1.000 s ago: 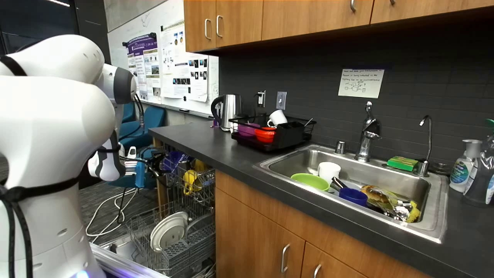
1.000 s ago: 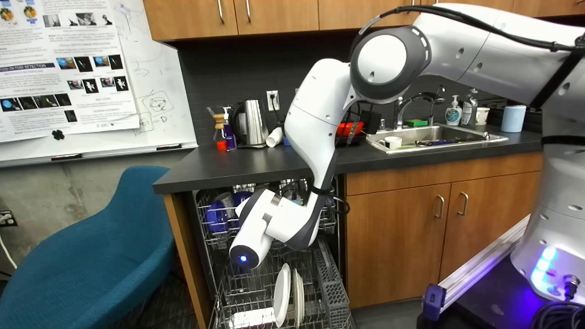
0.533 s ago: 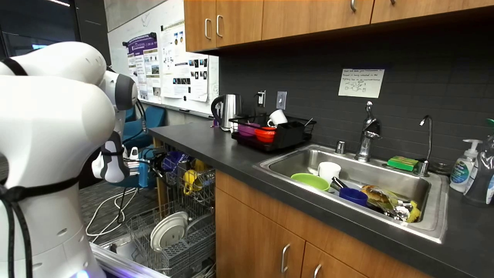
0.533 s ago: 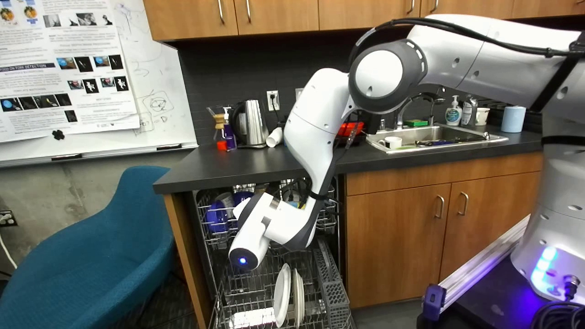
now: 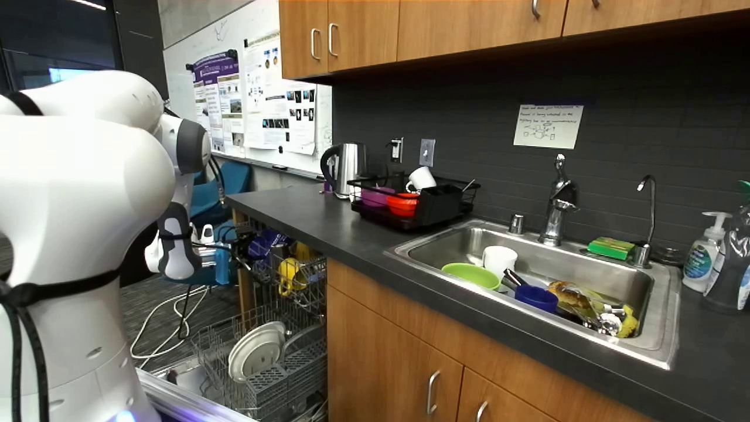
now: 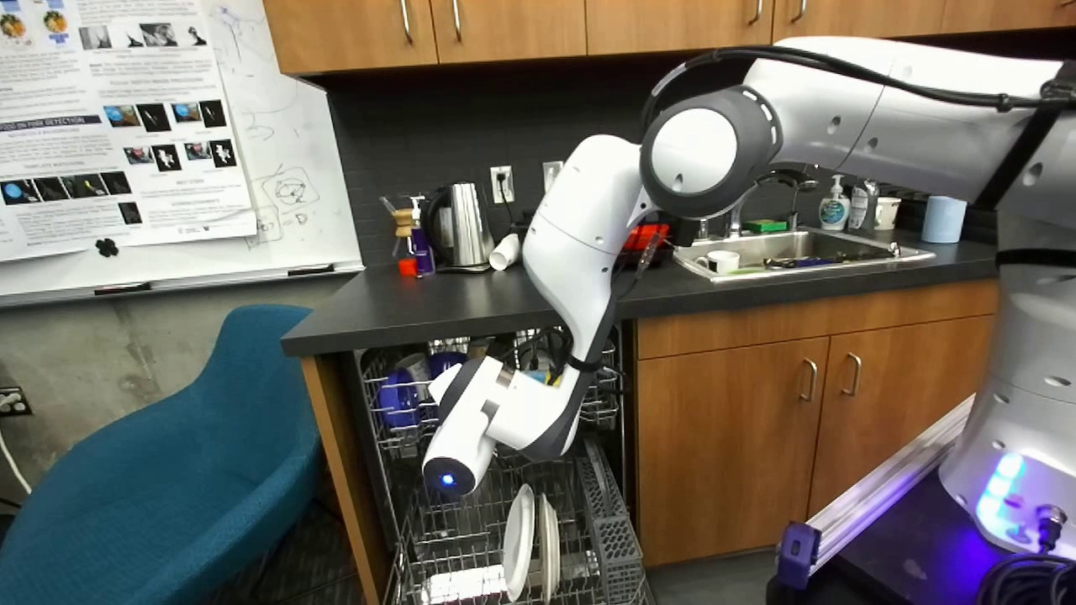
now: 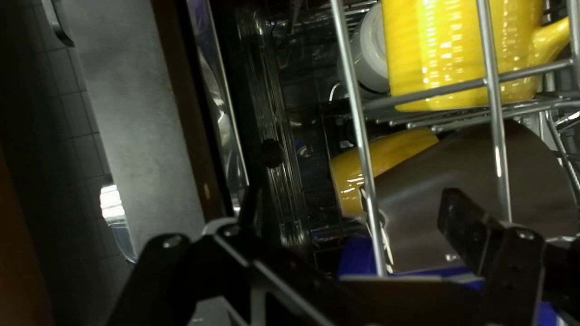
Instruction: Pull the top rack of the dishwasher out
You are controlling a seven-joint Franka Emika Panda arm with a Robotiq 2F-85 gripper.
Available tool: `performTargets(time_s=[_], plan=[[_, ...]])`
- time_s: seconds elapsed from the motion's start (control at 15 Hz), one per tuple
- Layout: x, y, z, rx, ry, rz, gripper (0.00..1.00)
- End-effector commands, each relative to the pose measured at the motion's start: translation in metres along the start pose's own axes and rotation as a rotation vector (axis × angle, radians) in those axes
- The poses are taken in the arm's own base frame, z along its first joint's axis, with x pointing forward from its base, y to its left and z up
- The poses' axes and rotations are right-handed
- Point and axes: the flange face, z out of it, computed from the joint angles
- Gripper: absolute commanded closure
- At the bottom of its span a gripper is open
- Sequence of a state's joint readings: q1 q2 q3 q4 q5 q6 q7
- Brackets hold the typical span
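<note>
The top rack (image 5: 313,275) is a grey-white wire basket inside the dishwasher (image 6: 627,378), under the counter. It holds a yellow mug (image 5: 290,274) and blue cups (image 6: 398,398). In the wrist view its upright wires (image 7: 358,122) stand in front of the yellow mug (image 7: 457,59) and a dark cup (image 7: 444,181). My gripper (image 7: 353,206) is open at the front of the rack. One upright wire shows between the fingers; a second passes by the right finger (image 7: 466,226). Whether they touch cannot be told. The arm hides part of the rack in an exterior view.
The lower rack (image 6: 437,538) with white plates (image 6: 519,542) is out below the hand. The counter edge (image 5: 363,264) overhangs the dishwasher. A wooden side panel (image 6: 345,470) and a blue chair (image 6: 185,437) stand beside it. Cabinet doors (image 6: 731,420) are on the other side.
The arm's elbow and upper links have lowered, and the hand has shifted slightly toward the dishwasher. Both racks have stayed in place.
</note>
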State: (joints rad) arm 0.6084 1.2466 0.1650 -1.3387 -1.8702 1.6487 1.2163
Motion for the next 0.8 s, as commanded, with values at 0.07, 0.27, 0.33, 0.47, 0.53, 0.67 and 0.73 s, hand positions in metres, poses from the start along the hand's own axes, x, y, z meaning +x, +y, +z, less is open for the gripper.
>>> performTargets(time_s=[0.07, 0.27, 0.33, 0.47, 0.53, 0.67, 0.73], plan=[[-0.002, -0.004, 0.0089, -0.022, 0.009, -0.012, 0.32], [-0.0047, -0.0027, 0.0131, -0.026, 0.006, -0.014, 0.55], [-0.0059, -0.0025, 0.015, -0.026, 0.003, -0.014, 0.62], [-0.0068, -0.0022, 0.0167, -0.026, -0.002, -0.014, 0.78], [-0.0074, -0.0024, 0.0176, -0.025, -0.003, -0.014, 0.85], [-0.0081, -0.0026, 0.0146, -0.013, -0.01, -0.008, 0.99], [-0.0095, -0.003, 0.0113, -0.004, -0.01, -0.004, 1.0]])
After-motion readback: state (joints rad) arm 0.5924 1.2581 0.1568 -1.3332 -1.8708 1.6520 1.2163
